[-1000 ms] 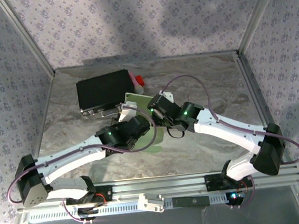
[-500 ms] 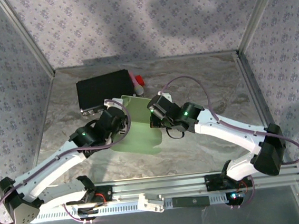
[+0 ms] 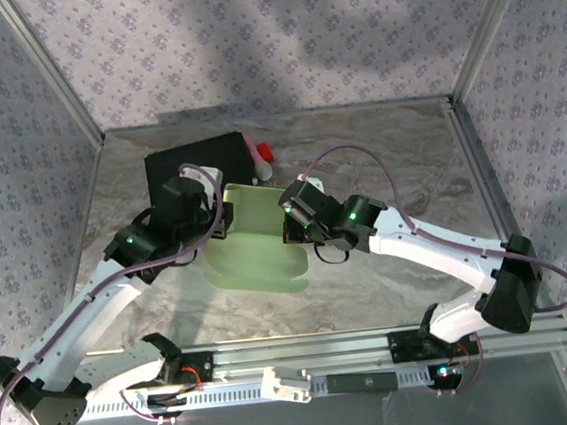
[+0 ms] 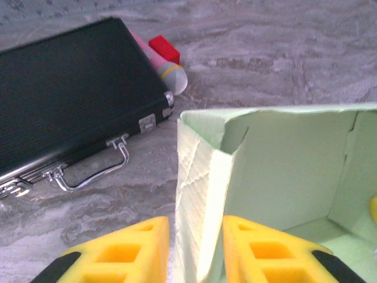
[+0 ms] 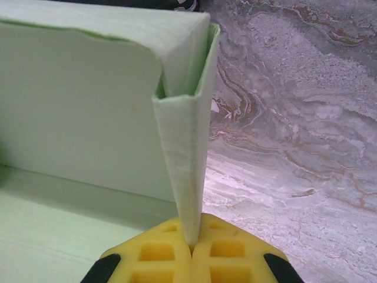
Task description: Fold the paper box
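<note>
Right pincer (image 5: 191,246) clenches the paper box (image 5: 88,118) wall; left pincer (image 4: 195,233) straddles the opposite wall, unclenched.

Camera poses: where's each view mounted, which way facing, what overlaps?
Top external: above, behind the bases, facing down on the grey marbled table; both white arms.
Left wrist: on that wrist, facing forward; left hand astride a wall of the pale green card paper box.
Right wrist: on that wrist, facing forward; right hand shut on a box wall.
Shared: all show the box; top and left wrist share the flat black rectangular case.
</note>
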Robot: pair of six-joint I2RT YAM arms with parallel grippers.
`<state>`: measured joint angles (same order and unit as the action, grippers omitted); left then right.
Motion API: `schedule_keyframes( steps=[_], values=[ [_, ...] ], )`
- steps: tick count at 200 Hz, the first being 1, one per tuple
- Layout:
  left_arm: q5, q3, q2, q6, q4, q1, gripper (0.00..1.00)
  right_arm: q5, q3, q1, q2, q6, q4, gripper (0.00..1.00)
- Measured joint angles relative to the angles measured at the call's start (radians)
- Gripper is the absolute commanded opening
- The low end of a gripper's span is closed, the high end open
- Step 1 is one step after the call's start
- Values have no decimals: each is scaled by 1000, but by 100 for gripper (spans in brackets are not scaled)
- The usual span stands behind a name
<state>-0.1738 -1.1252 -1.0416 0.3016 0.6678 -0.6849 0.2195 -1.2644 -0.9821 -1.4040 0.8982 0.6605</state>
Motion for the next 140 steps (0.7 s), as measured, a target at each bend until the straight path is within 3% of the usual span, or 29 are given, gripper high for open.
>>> schedule_keyframes(
  steps=[43, 83, 96, 140],
  values=[
    [122, 0, -14, -31, 11, 71, 19, 0, 0, 0, 0, 0, 1, 0],
    [195, 4, -28, -52, 11, 111, 24, 0, 0, 0, 0, 0, 1, 0],
    [230, 12, -26, -57, 3, 131, 17, 0, 0, 0, 0, 0, 0, 0],
    [448, 27, -32, -79, -6, 261, 15, -8, 0, 0, 0, -1, -5, 0]
  ],
)
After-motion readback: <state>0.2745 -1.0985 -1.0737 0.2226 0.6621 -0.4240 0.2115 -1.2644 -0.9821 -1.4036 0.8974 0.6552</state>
